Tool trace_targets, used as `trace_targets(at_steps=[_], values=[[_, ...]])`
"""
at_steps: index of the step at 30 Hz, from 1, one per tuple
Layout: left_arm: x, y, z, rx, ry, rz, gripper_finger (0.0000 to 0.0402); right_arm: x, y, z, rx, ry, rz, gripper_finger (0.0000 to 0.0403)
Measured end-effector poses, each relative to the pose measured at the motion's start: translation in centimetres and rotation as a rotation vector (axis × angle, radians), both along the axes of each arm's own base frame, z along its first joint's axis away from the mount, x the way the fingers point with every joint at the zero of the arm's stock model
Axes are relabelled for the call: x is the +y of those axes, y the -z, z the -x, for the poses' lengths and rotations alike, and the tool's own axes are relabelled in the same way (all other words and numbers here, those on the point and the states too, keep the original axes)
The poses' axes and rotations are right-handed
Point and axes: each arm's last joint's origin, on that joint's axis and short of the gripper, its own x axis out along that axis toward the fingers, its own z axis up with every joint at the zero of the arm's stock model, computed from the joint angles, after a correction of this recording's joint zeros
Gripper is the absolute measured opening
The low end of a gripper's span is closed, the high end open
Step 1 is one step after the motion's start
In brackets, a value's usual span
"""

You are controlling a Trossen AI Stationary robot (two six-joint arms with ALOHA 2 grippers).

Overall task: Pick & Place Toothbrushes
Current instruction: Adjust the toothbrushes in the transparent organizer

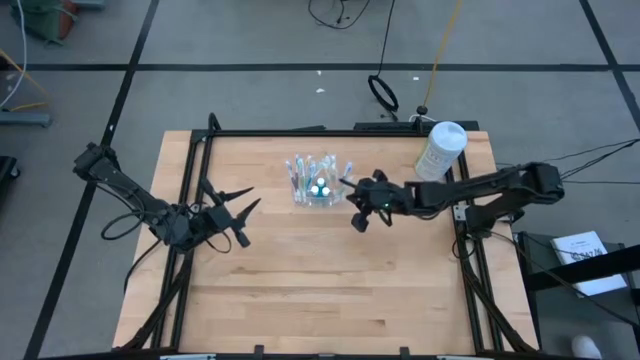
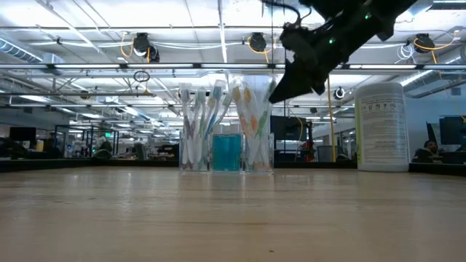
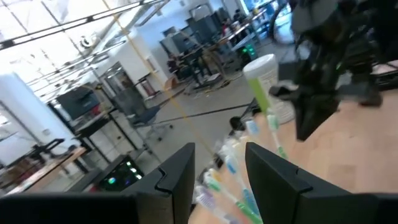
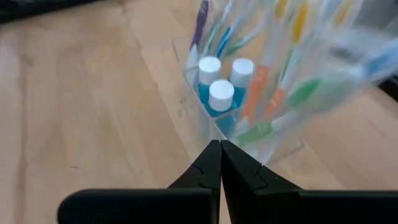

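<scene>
All the toothbrushes (image 1: 310,172) seem to stand in the clear holder (image 1: 318,195), the right tool (image 1: 360,214) at its 4 o'clock pinched together and empty, the left tool (image 1: 240,215) apart.

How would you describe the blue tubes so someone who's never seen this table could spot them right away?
Find the wooden table, then the clear holder at its far middle, left of the big white canister. The blue tubes stand upright in its middle compartment, three clustered together, between the toothbrushes. Unlike those long thin sticks, they are short and stubby, with round white caps.
</scene>
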Motion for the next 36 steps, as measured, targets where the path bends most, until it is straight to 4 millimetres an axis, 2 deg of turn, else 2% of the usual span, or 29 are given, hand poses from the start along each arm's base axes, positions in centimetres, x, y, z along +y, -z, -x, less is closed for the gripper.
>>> trace_targets(at_steps=[5,9,18,22,32,36], values=[[-0.1,0.0,-0.1,-0.006,0.037,0.007,0.0147,-0.9,2.5,-1.3,0.065,0.009,0.026,0.0],[-0.1,0.0,-0.1,-0.007,0.038,0.007,0.0147,-2.2,3.2,-1.7,0.074,0.079,0.061,0.0],[-0.1,0.0,-0.1,-0.008,0.038,0.008,0.0147,-3.9,2.2,-2.3,-0.027,0.086,0.149,0.0],[-0.1,0.0,-0.1,-0.008,0.038,0.008,0.0147,-4.7,2.4,-2.2,-0.026,0.123,0.128,0.0],[-0.1,-0.1,-0.1,-0.01,0.038,0.009,0.0147,-3.6,4.7,-3.3,0.022,0.053,0.122,0.0],[-0.1,-0.1,-0.1,-0.01,0.038,0.009,0.0147,-3.4,4.8,-3.4,0.034,0.04,0.134,0.0]])
